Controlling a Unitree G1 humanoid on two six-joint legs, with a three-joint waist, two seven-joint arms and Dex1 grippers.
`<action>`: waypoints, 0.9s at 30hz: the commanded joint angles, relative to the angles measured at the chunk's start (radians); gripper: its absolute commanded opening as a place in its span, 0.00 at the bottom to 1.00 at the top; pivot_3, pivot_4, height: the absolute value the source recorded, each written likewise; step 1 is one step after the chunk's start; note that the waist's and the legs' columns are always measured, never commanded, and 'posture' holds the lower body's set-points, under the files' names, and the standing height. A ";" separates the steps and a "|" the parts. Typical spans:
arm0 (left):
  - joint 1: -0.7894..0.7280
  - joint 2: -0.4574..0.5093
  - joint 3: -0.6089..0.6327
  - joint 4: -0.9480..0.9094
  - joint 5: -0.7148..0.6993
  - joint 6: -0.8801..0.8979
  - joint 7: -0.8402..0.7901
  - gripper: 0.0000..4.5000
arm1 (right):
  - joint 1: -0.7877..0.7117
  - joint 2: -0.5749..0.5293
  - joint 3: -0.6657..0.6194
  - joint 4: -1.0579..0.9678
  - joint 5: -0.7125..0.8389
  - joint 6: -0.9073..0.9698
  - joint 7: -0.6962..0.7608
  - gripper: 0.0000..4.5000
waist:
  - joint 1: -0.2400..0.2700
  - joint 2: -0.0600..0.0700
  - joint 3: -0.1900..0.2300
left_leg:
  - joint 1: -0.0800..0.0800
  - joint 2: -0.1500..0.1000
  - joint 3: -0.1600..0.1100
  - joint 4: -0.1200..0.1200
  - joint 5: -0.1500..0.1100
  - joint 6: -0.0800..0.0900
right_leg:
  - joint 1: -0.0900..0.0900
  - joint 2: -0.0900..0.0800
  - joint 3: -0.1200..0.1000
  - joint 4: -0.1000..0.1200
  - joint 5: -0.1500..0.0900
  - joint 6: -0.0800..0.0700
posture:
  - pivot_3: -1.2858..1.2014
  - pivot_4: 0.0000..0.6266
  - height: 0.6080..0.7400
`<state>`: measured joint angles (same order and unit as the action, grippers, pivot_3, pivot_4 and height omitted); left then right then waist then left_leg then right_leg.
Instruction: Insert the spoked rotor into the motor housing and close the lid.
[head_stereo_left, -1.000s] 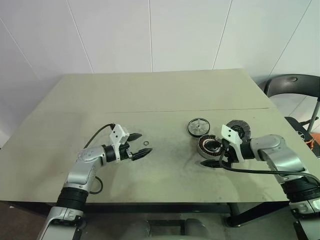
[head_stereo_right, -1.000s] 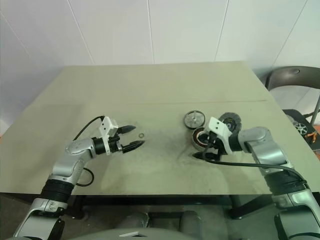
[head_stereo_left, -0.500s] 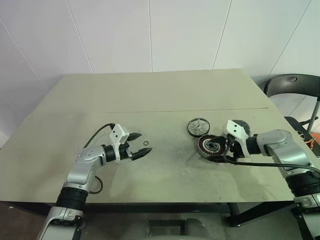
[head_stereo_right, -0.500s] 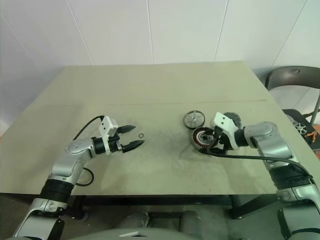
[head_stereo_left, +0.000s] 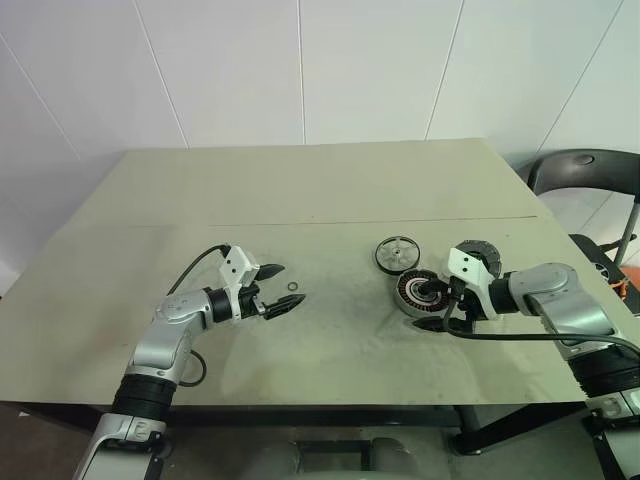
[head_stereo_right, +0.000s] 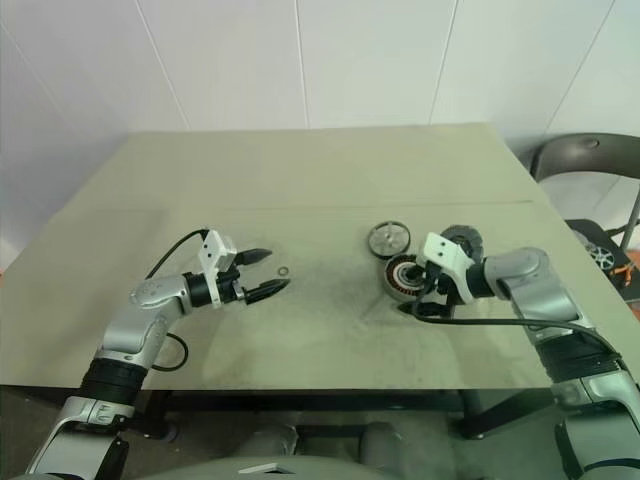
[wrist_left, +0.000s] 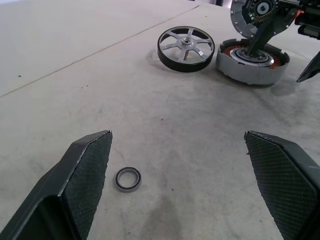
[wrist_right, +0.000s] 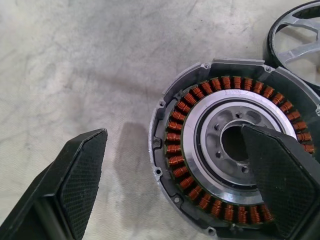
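Right gripper (head_stereo_left: 437, 310) hangs wide open over the housing (head_stereo_left: 418, 293), tilted down; one finger (wrist_right: 272, 172) sits over the hub hole in the right wrist view, the other finger (wrist_right: 75, 175) is out past the rim above bare table (head_stereo_left: 330, 190). Whether either pad touches the housing I cannot tell. Nothing is held.

Housing lies flat with its open face up, a ring of copper windings around a silver collar and a dark centre. From the housing, the rotor (head_stereo_left: 398, 253) lies at about 11 o'clock in the head view, a dark-rimmed wheel with pale spokes, flat on the table, just beside the housing with a thin gap showing in the left wrist view. At about 1 o'clock from the housing, behind the right wrist, sits a round grey lid (head_stereo_left: 478, 253), partly hidden.

Left gripper (head_stereo_left: 281, 290) is well apart at 9 o'clock from the housing, fingers spread wide and empty. A small ring (wrist_left: 128, 179) lies on the table between its tips, closer to one finger (wrist_left: 82, 170)
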<state>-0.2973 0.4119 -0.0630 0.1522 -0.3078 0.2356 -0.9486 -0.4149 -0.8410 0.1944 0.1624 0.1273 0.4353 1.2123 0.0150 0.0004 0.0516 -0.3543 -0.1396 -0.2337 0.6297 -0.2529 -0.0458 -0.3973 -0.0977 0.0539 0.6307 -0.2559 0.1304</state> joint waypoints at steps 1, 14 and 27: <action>-0.007 0.011 0.021 -0.033 -0.012 -0.007 0.004 1.00 | -0.007 0.011 0.055 0.049 -0.067 -0.004 -0.024 1.00 | 0.000 -0.002 -0.001 | 0.000 0.001 0.002 0.000 0.000 0.000 | 0.001 0.000 0.000 0.000 0.000 0.000 | 0.52 0.00 1.00; -0.012 0.017 0.022 0.004 -0.002 -0.034 0.002 1.00 | -0.023 0.043 0.080 0.075 -0.109 -0.002 -0.033 0.48 | -0.003 -0.015 -0.009 | 0.006 0.029 0.041 0.000 -0.001 0.000 | 0.008 0.001 -0.002 -0.002 -0.001 -0.005 | 0.52 0.00 1.00; -0.040 0.011 0.011 0.024 0.001 -0.040 0.004 1.00 | -0.062 0.058 -0.036 -0.123 0.077 0.056 0.043 0.48 | -0.004 -0.012 -0.007 | -0.002 0.030 0.042 -0.001 -0.001 0.000 | -0.002 0.001 -0.002 -0.001 0.002 -0.002 | 0.52 0.00 1.00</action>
<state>-0.3107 0.4213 -0.0613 0.1932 -0.3051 0.2079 -0.9444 -0.4481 -0.7979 0.1931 0.1293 0.1528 0.4846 1.2422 0.0109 -0.0121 0.0442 -0.3562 -0.1090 -0.1914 0.6274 -0.2536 -0.0457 -0.3997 -0.0968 0.0518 0.6295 -0.2537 0.1285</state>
